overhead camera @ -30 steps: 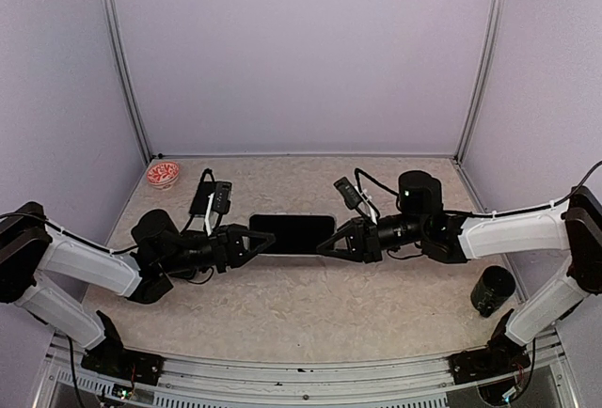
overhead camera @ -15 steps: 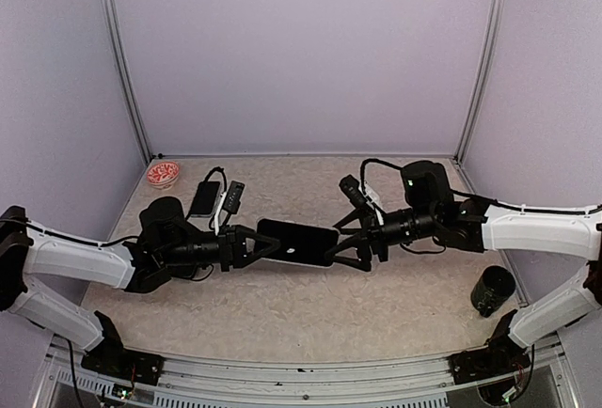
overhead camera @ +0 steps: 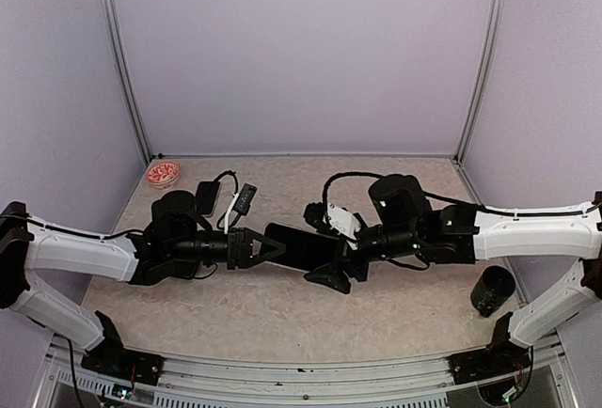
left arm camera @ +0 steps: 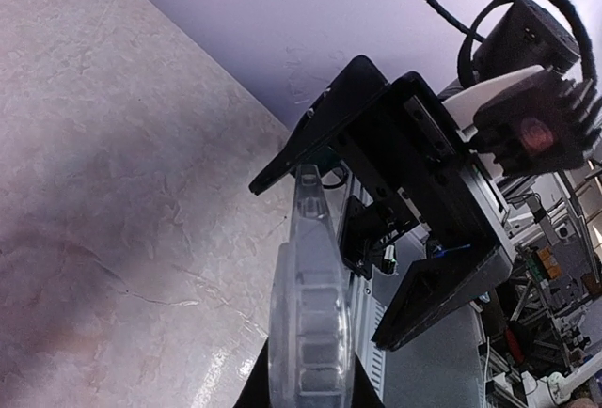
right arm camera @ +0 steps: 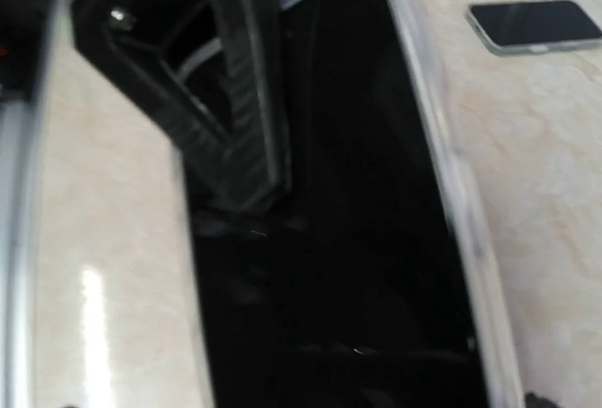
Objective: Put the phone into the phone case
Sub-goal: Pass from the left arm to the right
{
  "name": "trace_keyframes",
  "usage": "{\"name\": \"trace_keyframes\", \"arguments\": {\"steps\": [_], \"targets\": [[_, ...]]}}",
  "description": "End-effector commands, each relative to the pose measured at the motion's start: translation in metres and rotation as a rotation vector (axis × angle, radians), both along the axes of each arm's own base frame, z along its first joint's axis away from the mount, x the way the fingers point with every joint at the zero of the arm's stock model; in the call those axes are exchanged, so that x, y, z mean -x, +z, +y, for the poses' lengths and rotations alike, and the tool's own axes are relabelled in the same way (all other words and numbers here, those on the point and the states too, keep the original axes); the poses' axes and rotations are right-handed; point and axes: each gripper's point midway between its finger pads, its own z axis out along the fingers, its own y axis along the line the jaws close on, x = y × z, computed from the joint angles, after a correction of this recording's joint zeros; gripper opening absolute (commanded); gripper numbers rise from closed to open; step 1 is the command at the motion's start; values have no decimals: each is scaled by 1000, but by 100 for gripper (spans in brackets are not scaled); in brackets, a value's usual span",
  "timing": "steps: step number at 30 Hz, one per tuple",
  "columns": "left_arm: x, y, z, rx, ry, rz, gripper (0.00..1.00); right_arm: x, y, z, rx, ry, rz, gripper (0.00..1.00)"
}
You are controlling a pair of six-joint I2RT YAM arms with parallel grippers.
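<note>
At the left end of the phone case (left arm camera: 308, 333), the left gripper (overhead camera: 263, 247) pinches the rim. The case is held off the table (overhead camera: 282, 319), and the phone (right arm camera: 329, 258) looks seated inside it. At the case's right end the right gripper (overhead camera: 327, 258) has its jaws spread wide, gripping nothing. Risk: held at one end only (clear plastic, probably slick), the case may sag or slip. The right fingers could also knock it when withdrawn.

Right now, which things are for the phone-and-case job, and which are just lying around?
For the job: phone; clear phone case; left end effector, gripping the case; right end effector, open.

Just lying about: red bowl; second phone; dark container.
</note>
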Motion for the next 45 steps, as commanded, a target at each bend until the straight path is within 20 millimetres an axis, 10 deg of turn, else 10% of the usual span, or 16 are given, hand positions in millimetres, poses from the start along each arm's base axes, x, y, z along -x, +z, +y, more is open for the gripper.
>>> {"name": "trace_keyframes", "arguments": {"steps": [1, 19, 33, 45], "targets": [[-5, 18, -8, 43, -6, -21, 0, -12, -9, 10, 95, -72, -126, 100], [-6, 1, -18, 21, -10, 26, 0, -20, -31, 37, 244, -151, -290, 99], [-11, -5, -16, 14, 12, 42, 1, -18, -38, 41, 277, -156, -320, 70], [-41, 18, 47, 35, 292, -57, 76, -22, -39, 57, 246, -189, -248, 69]]}}
